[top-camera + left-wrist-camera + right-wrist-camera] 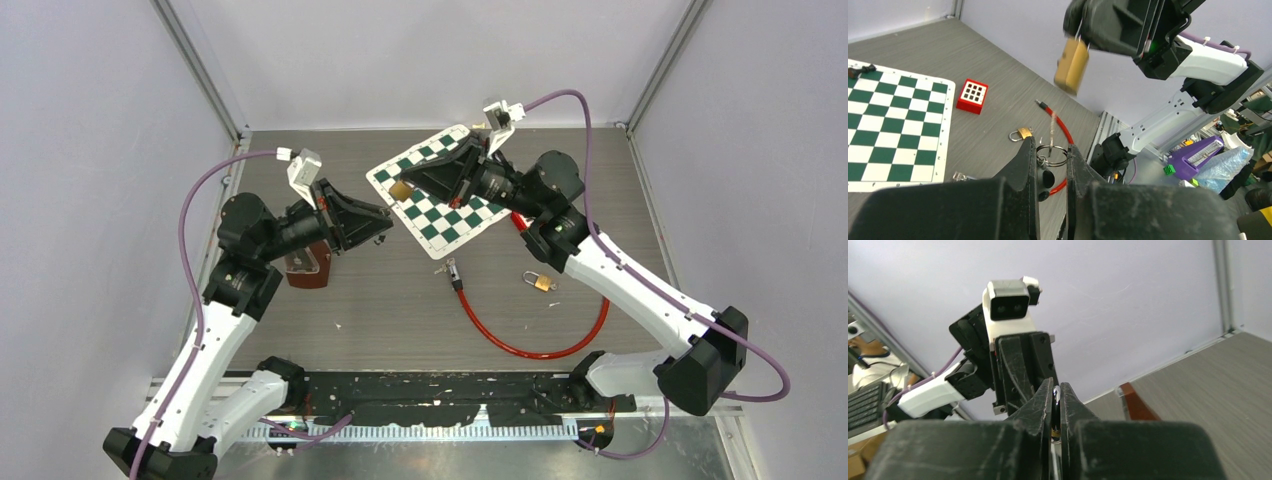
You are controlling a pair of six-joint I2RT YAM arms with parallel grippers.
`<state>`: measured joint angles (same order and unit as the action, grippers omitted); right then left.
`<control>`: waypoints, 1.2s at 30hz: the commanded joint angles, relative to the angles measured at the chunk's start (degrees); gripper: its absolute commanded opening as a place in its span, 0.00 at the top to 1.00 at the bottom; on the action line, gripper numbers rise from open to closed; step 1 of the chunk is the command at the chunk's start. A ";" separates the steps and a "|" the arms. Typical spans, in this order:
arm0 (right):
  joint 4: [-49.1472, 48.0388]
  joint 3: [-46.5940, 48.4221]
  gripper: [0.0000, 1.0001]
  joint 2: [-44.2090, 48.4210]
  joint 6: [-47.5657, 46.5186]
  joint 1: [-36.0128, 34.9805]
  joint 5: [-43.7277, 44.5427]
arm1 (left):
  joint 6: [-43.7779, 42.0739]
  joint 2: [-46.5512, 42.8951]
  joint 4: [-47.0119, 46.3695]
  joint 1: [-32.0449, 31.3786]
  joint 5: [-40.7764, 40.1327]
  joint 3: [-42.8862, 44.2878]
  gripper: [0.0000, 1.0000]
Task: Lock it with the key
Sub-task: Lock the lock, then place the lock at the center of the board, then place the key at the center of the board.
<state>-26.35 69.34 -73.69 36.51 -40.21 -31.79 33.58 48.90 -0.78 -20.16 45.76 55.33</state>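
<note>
A brass padlock (pixel 401 190) hangs in the air over the chessboard's left corner, its steel shackle (pixel 1056 396) pinched in my shut right gripper (pixel 410 183). In the left wrist view the padlock (pixel 1071 65) dangles above and ahead, tilted and slightly blurred. My left gripper (pixel 1050 150) is raised just left of it and shut on a key bunch. Its ring (pixel 1054 152) spans both fingers, a black key head (pixel 1048 177) lies against the left finger, and one key (pixel 1052 131) sticks out forward, blurred.
A second small brass padlock (pixel 540 282) lies on the table beside a red cable lock (pixel 530 345). The green-and-white chessboard (pixel 455 215) sits at the back. A brown box (pixel 308 268) stands under my left arm, and a red cube (pixel 972 96) with a white grid is beside the board.
</note>
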 commanded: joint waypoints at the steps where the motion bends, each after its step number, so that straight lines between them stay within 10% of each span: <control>1: -8.98 -1.67 0.95 4.97 -2.42 2.17 4.50 | -3.03 -1.64 5.30 0.67 0.70 -0.51 1.00; 14: 11.40 0.91 0.95 1.10 -12.33 3.40 10.39 | -6.02 3.60 14.27 0.74 -19.61 -7.58 1.00; 23: 20.96 4.64 0.95 -18.34 -13.23 2.37 11.42 | -3.20 15.58 8.05 -1.30 -47.86 -16.80 1.00; 36: 28.16 18.19 0.95 -44.33 -14.07 -5.27 2.74 | -2.50 21.56 5.73 -1.37 -58.63 -23.48 1.00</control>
<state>2.55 83.48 -115.85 22.52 -44.10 -25.10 29.85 69.41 8.12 -21.37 -6.81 34.41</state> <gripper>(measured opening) 0.098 0.123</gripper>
